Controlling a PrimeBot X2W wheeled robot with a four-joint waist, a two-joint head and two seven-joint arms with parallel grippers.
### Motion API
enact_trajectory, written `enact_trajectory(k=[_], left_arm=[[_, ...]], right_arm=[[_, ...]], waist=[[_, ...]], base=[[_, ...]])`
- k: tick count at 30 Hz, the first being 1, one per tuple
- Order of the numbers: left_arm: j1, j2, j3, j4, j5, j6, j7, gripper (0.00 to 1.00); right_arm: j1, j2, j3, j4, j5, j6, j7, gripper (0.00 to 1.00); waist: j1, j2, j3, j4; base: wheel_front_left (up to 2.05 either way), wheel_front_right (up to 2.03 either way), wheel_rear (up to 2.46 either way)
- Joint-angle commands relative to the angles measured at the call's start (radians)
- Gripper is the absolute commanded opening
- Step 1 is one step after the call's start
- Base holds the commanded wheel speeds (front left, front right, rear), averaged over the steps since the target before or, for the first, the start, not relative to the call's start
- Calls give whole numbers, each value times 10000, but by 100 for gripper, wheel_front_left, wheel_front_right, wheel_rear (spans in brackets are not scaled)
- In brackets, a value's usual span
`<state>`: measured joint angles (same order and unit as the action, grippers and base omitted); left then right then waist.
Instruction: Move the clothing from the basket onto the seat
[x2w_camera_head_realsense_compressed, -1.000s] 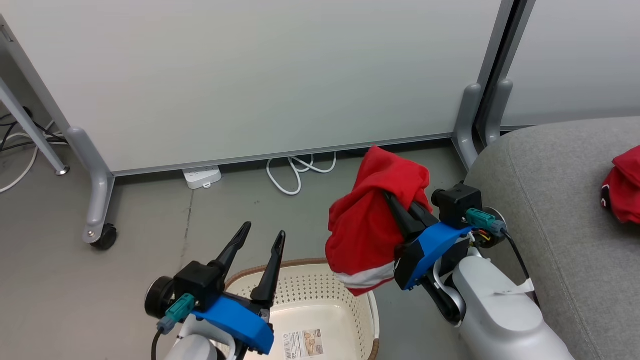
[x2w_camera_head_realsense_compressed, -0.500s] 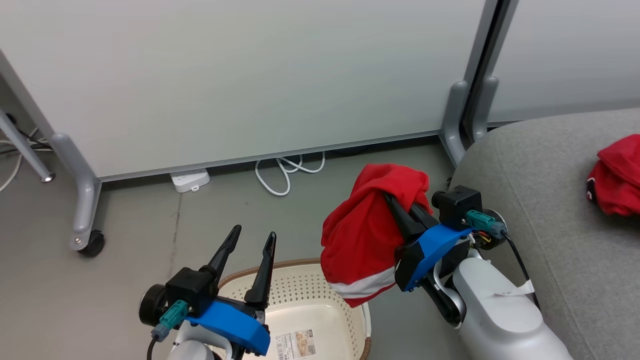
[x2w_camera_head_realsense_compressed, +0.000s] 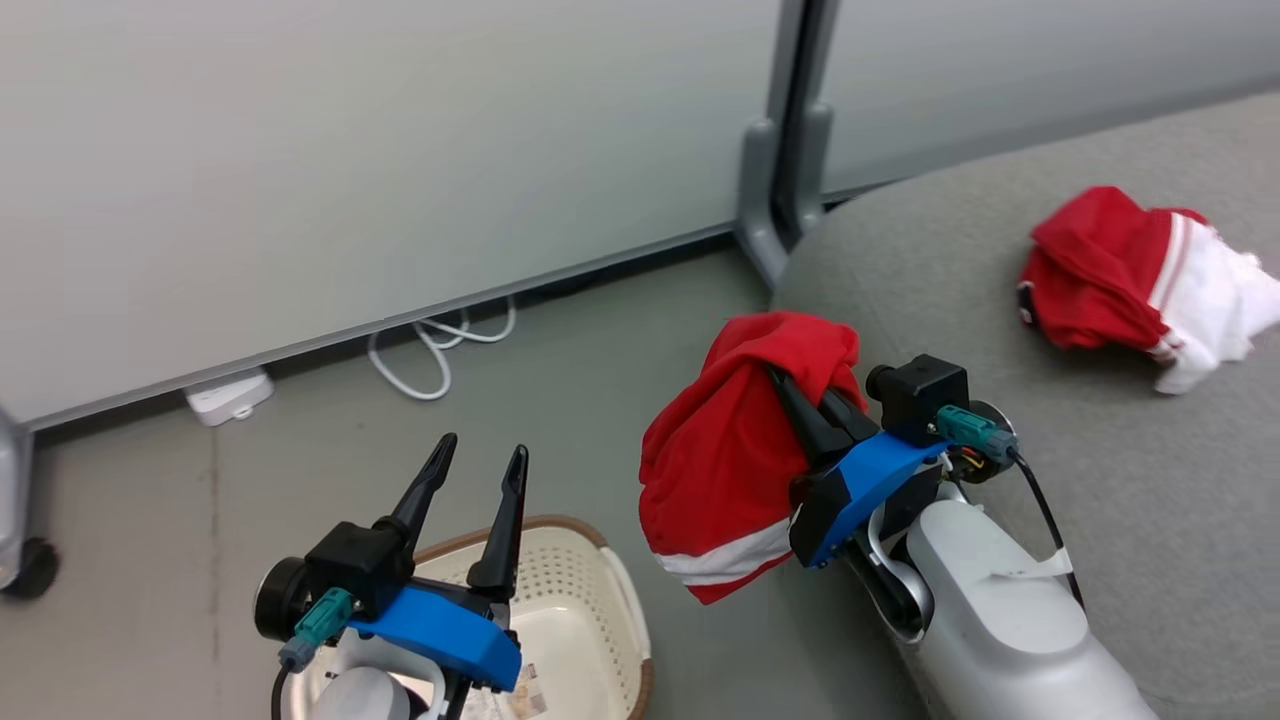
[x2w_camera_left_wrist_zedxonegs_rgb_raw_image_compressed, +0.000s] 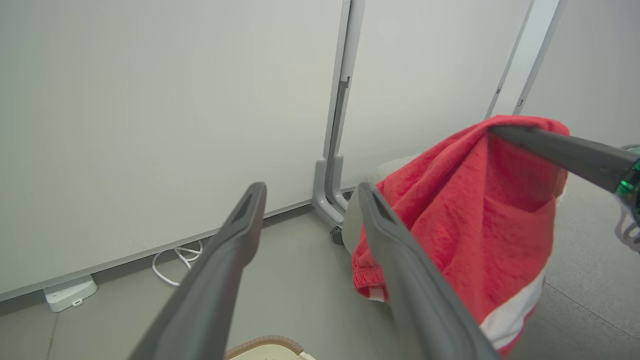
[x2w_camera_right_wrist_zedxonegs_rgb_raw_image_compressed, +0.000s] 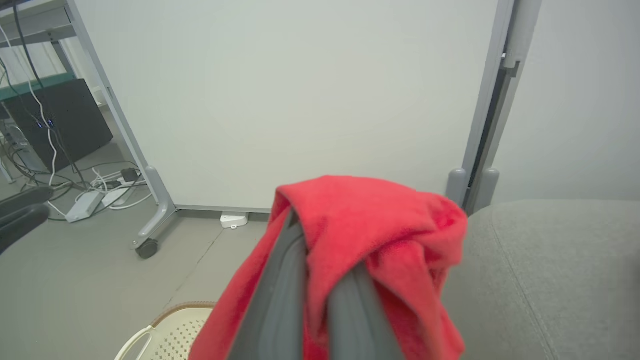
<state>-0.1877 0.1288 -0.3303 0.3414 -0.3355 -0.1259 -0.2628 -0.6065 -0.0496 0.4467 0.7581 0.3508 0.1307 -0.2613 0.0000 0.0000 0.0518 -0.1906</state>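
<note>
My right gripper (x2w_camera_head_realsense_compressed: 805, 385) is shut on a red garment with a white stripe (x2w_camera_head_realsense_compressed: 725, 460), which hangs from its fingers above the floor beside the grey seat (x2w_camera_head_realsense_compressed: 930, 280). The same red cloth (x2w_camera_right_wrist_zedxonegs_rgb_raw_image_compressed: 370, 225) drapes over the closed fingers in the right wrist view, and that garment (x2w_camera_left_wrist_zedxonegs_rgb_raw_image_compressed: 475, 210) hangs at the right of the left wrist view. Another red and white garment (x2w_camera_head_realsense_compressed: 1130, 270) lies crumpled on the seat. My left gripper (x2w_camera_head_realsense_compressed: 475, 465) stands open and empty above the cream basket (x2w_camera_head_realsense_compressed: 600, 590), whose visible part holds no clothing.
Grey partition panels (x2w_camera_head_realsense_compressed: 350, 150) on metal feet (x2w_camera_head_realsense_compressed: 775, 200) stand behind. A white power strip (x2w_camera_head_realsense_compressed: 230, 395) and a coiled white cable (x2w_camera_head_realsense_compressed: 440, 345) lie on the floor below them. A caster wheel (x2w_camera_head_realsense_compressed: 35, 570) sits at far left. Desk legs and cables (x2w_camera_right_wrist_zedxonegs_rgb_raw_image_compressed: 75, 190) lie off to the side.
The head view has swung right, so the seat and the garment lying on it show more fully and the basket sits lower left. Both grippers keep their states; the right still holds the red garment.
</note>
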Motion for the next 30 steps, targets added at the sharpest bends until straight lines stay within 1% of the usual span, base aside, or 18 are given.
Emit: enact_trajectory(k=[1, 11, 18, 21, 30], left_arm=[[-121, 55, 67, -49, -7, -75, -27, 100], [-291, 159, 75, -80, 3, -76, -28, 100], [-450, 279, -4, -10, -21, -76, -29, 100], [-490, 300, -113, 20, -39, -77, -28, 100], [-703, 433, -381, 156, -139, -53, -28, 100]], right_arm=[[-113, -15, -4, -57, -46, 1, -57, 0], [-12, -12, -227, -226, -89, 3, -56, 0], [177, -9, -331, -381, -7, 3, -56, 0], [234, -11, -442, -429, -5, 1, -56, 0], [398, -11, -687, -586, -84, 3, -56, 0]], waist=[[0, 0, 175, -536], [0, 0, 528, -2360], [0, 0, 716, -3306], [0, 0, 778, -3516], [0, 0, 927, -3556]], base=[[0, 0, 0], [0, 0, 0], [0, 0, 0], [0, 0, 0], [0, 0, 0]])
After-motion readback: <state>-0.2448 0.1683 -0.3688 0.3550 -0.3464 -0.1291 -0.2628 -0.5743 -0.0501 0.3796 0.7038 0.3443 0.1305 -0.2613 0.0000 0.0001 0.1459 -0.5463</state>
